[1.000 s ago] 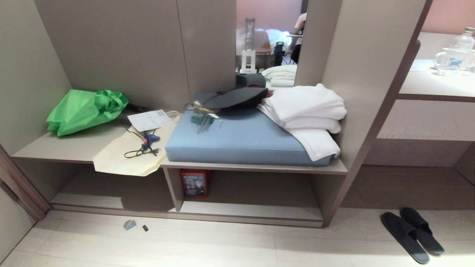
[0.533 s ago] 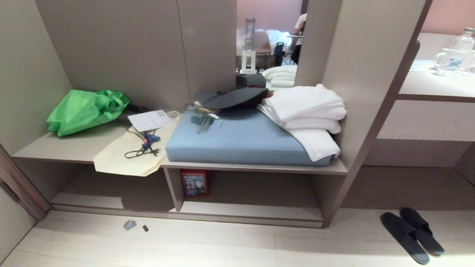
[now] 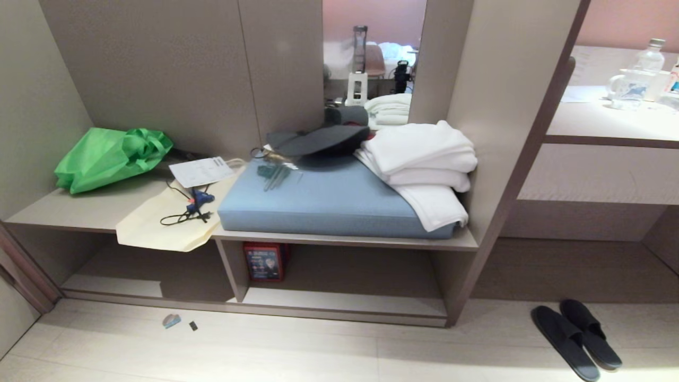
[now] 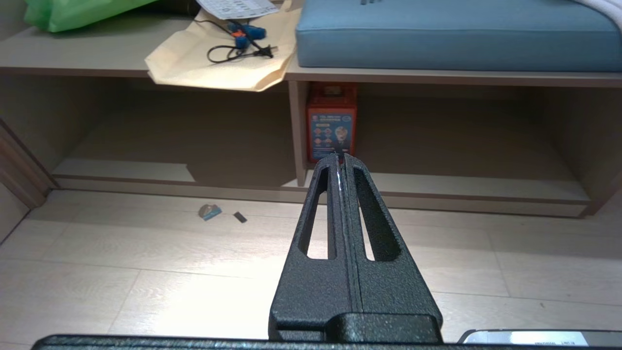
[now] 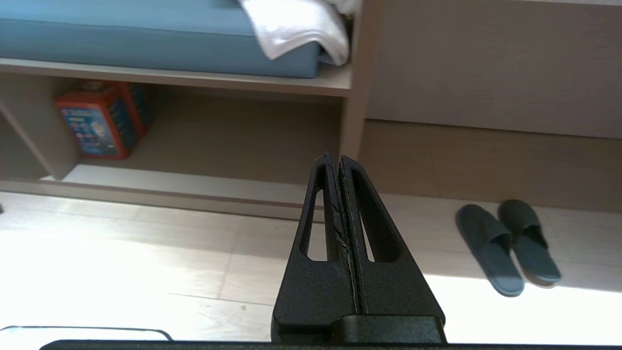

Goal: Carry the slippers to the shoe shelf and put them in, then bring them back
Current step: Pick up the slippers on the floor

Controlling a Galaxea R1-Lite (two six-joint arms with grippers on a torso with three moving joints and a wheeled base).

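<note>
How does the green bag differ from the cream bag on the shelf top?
The green bag is bright and bunched into a puffy heap; the cream bag is pale and lies flat. The green bag sits fully on the shelf top; the cream bag overhangs the front edge and carries a black cable. Both look like soft fabric.

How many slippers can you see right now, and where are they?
2. The slippers lie side by side on the floor, right of the shoe shelf, below the long counter. None are in the shelf's visible parts.
</note>
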